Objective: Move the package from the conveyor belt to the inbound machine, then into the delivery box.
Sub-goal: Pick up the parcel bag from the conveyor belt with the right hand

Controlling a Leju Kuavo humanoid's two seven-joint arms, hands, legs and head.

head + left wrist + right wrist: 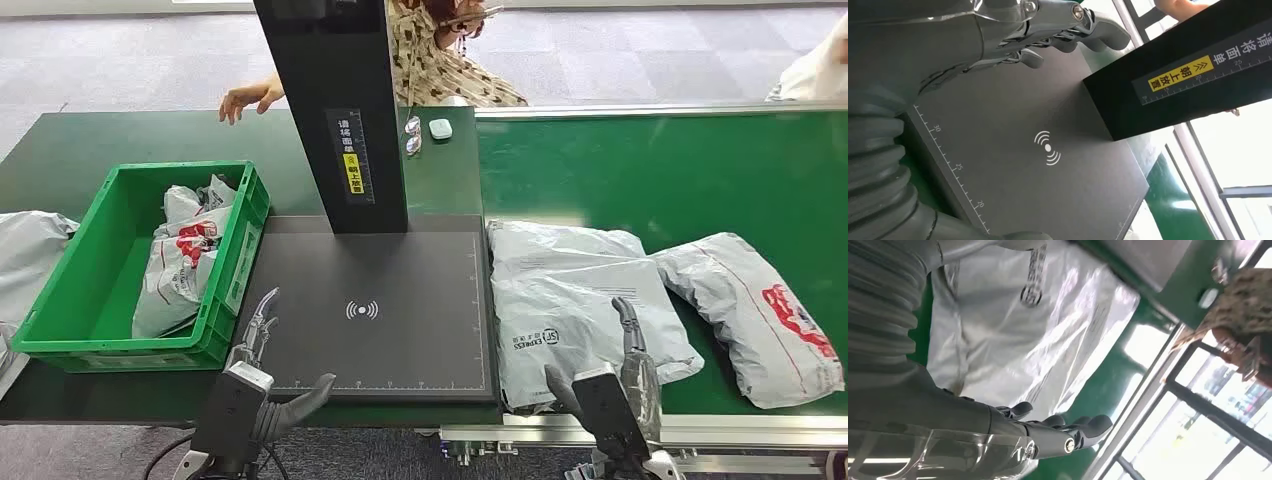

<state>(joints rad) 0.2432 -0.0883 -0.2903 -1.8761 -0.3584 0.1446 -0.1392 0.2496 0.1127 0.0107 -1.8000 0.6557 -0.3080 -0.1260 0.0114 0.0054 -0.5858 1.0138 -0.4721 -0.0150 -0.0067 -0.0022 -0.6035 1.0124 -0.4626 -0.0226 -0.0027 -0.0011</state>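
A: At the near edge of the conveyor belt (pixel 640 170) we have the package (pixel 580 310), a grey mailer lying flat, its left side just beside the right edge of the inbound machine (pixel 400 300).

B: Right hand (pixel 625 385)?

A: Over the package's near edge, fingers apart and stretched forward, thumb out to the side, holding nothing. In the right wrist view (pixel 1048 432) the fingers are above the mailer; we cannot tell if they touch it.

B: Left hand (pixel 258 365)?

A: At the machine's near left corner, fingers spread, nothing held (left wrist view shows the fingers (pixel 1058 25) above the dark pad).

B: Other stuff?

A: A second grey mailer (pixel 755 310) sits toward the belt's right end, touching the first. The green delivery box (pixel 85 290) stands against the machine's left edge, mailers already inside. At the table's far edge we see a person's hand (pixel 245 98), and glasses (pixel 412 135) beside a small white object (pixel 440 128).
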